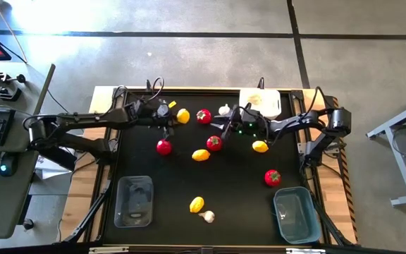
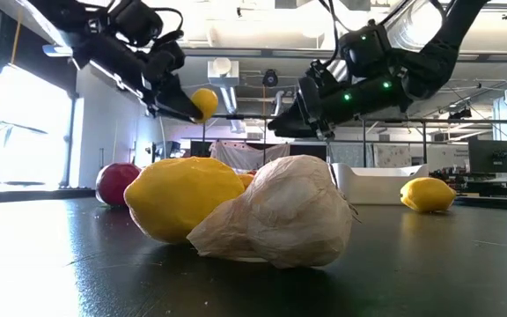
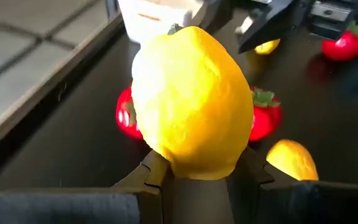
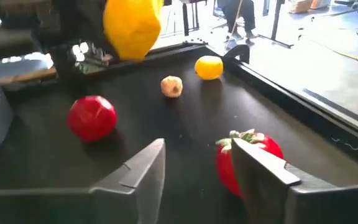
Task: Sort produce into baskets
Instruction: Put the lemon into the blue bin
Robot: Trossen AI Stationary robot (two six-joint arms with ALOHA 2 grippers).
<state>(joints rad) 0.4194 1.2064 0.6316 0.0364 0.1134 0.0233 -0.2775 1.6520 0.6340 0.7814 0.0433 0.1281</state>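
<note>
Table contents as I see them from above, picture left to right.

1. Clear basket (image 1: 134,202), lower left of the black table (image 1: 154,169); nothing visible in it.
2. Left gripper (image 1: 177,115), upper left of centre, raised off the surface, fingers pinching a yellow lemon (image 1: 182,116). My left wrist camera confirms the lemon (image 3: 192,102) is clamped between both fingers.
3. Red tomato (image 1: 163,147), on the table just below that gripper.
4. Yellow piece (image 1: 197,204) and garlic bulb (image 1: 207,216), touching, lower centre.
5. Yellow piece (image 1: 200,155), mid-table.
6. Red tomato (image 1: 203,116), upper centre.
7. Right gripper (image 1: 218,132), centre, fingers spread and holding nothing; a red tomato (image 1: 214,144) lies just beside its tips.
8. Garlic bulb (image 1: 224,110), beside the white basket.
9. White basket (image 1: 261,103), top edge, holding pale pieces I cannot identify.
10. Yellow piece (image 1: 260,147), right of centre.
11. Red tomato (image 1: 273,178), lower right.
12. Blue-grey basket (image 1: 294,214), lower right corner.
</note>
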